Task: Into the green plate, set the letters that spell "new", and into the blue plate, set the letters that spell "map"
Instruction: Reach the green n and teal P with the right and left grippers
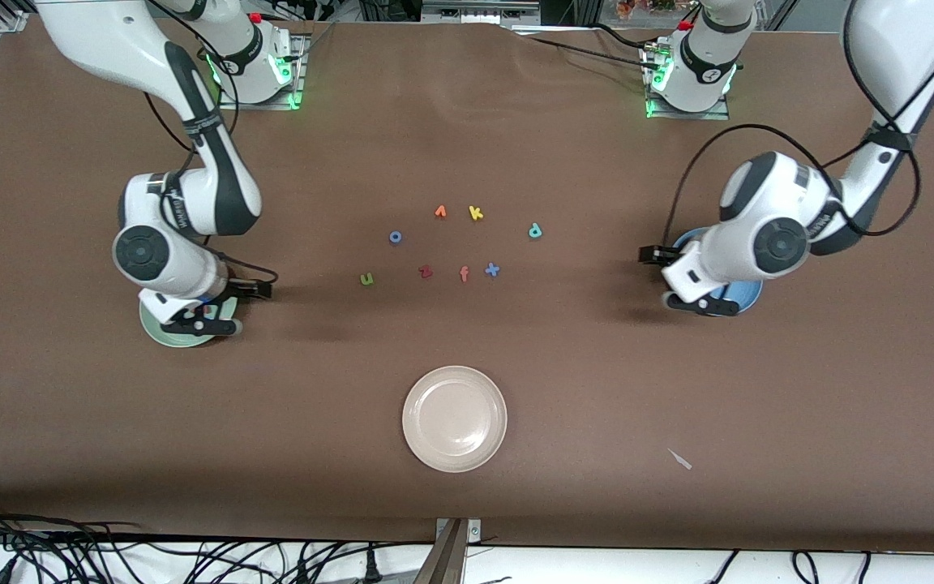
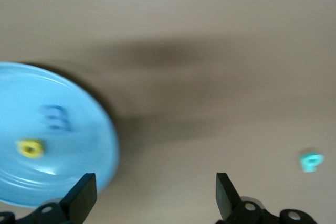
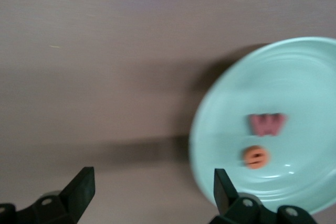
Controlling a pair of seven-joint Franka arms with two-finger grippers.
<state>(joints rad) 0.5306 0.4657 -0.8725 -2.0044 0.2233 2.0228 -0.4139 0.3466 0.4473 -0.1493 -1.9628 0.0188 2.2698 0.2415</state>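
Note:
The green plate [image 3: 294,77] holds the red-pink "w" [image 3: 268,124] and the orange "e" [image 3: 256,157]. My right gripper [image 3: 154,192] hangs open and empty over the bare table at that plate's edge [image 1: 160,328]. The blue plate [image 2: 79,129] holds the blue "m" [image 2: 56,118] and the yellow "a" [image 2: 30,148]. My left gripper [image 2: 155,195] is open and empty beside the blue plate's rim [image 1: 747,296]. The green "n" [image 1: 367,279] and the teal "p" [image 1: 535,231] [image 2: 312,161] lie loose on the table among the other letters.
Mid-table lie a blue "o" [image 1: 395,237], a small orange letter [image 1: 440,212], a yellow "k" [image 1: 476,213], a dark red "z" [image 1: 426,272], an orange "f" [image 1: 464,274] and a blue "x" [image 1: 492,269]. A cream plate [image 1: 455,418] sits nearer the camera.

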